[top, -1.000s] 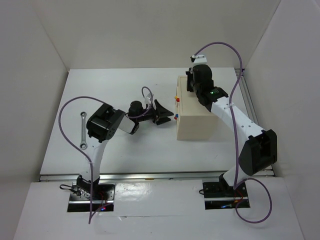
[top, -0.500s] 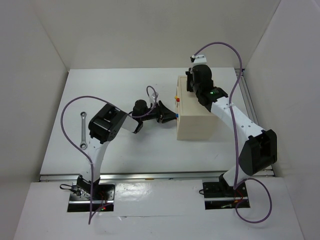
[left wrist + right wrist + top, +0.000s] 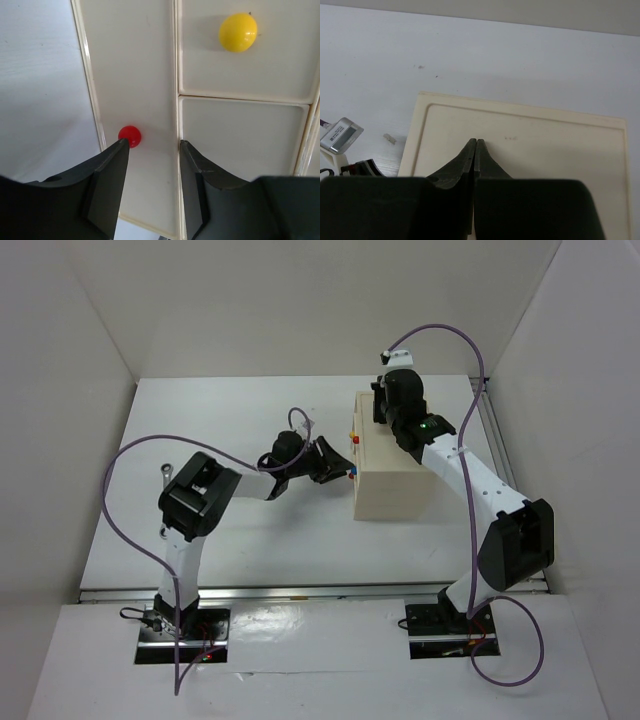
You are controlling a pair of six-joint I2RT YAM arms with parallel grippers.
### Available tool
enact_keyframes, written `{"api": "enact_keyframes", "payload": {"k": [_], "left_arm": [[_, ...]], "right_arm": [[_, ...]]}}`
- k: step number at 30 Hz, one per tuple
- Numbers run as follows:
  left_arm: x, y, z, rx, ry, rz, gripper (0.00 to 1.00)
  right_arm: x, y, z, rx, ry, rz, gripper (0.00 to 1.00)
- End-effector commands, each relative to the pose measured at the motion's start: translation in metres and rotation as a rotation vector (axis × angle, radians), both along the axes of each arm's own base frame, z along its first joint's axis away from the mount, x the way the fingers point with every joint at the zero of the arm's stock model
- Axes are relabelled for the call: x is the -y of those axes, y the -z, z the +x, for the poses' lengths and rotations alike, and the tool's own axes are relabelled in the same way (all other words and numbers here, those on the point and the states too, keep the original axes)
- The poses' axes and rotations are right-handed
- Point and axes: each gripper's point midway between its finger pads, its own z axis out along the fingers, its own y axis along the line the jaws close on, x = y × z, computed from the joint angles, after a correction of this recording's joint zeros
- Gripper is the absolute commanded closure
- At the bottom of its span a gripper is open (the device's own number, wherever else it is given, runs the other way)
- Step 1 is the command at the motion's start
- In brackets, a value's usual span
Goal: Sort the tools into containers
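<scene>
Two claws at the beige box (image 3: 392, 490)

At the box front, the left claw (image 3: 152, 142) is holding its jaws partly apart and gripping nothing. One fingertip (image 3: 120, 147) is lying just beside the red knob (image 3: 129, 136) of a drawer (image 3: 135, 70); the yellow knob (image 3: 238, 32) is showing on the neighbouring front. The right claw (image 3: 476, 142) is pressing its fingers fully together, empty, over the box top. The box is sitting right of the bench's (image 3: 250, 530) centre. One silver wrench (image 3: 164, 473) is lying near the left edge, partly hidden.
</scene>
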Motion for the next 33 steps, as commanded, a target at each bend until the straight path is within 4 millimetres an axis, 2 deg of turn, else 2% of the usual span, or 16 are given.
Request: {"api": "enact_keyframes", "payload": {"k": [1,5,6,7,8,10,11,13,14,16,23,25,30,33], "left_arm": [[0.005,0.015,-0.009,-0.024,0.02,0.003,0.43],[-0.002,0.03,-0.013,-0.084,-0.014,-0.04,0.44],[-0.01,0.038,-0.017,-0.104,-0.031,-0.046,0.44],[-0.013,0.03,-0.017,-0.1,-0.037,-0.098,0.44],[-0.017,0.038,-0.029,-0.119,-0.03,-0.117,0.43],[-0.02,0.035,-0.032,-0.126,-0.022,-0.196,0.42],[-0.016,0.019,-0.031,-0.058,0.003,-0.262,0.41],[-0.013,0.016,-0.033,-0.053,0.029,-0.319,0.41],[-0.013,0.025,-0.036,-0.088,0.033,-0.338,0.41],[-0.01,0.016,-0.029,-0.064,0.037,-0.361,0.41],[0.004,0.019,-0.019,-0.06,0.033,-0.309,0.4],[0.005,0.01,-0.01,-0.039,0.014,-0.292,0.4],[0.006,0.012,-0.005,-0.036,-0.023,-0.235,0.4],[0.012,0.007,-0.004,-0.029,-0.013,-0.24,0.43]], "right_arm": [[0.009,0.105,-0.052,-0.378,-0.042,-0.149,1.0],[0.009,0.105,-0.052,-0.378,-0.042,-0.149,1.0],[0.009,0.105,-0.052,-0.378,-0.042,-0.149,1.0],[0.009,0.105,-0.052,-0.378,-0.042,-0.149,1.0],[0.009,0.105,-0.052,-0.378,-0.042,-0.149,1.0],[0.009,0.109,-0.052,-0.388,-0.042,-0.153,1.0],[0.007,0.109,-0.052,-0.39,-0.049,-0.149,1.0],[0.007,0.114,-0.052,-0.4,-0.049,-0.153,1.0],[0.007,0.114,-0.052,-0.4,-0.049,-0.153,1.0],[0.007,0.114,-0.052,-0.4,-0.049,-0.153,1.0],[0.009,0.11,-0.051,-0.396,-0.042,-0.157,1.0],[0.009,0.11,-0.051,-0.396,-0.042,-0.157,1.0],[0.009,0.11,-0.051,-0.396,-0.042,-0.157,1.0],[0.009,0.11,-0.051,-0.396,-0.042,-0.157,1.0]]}}
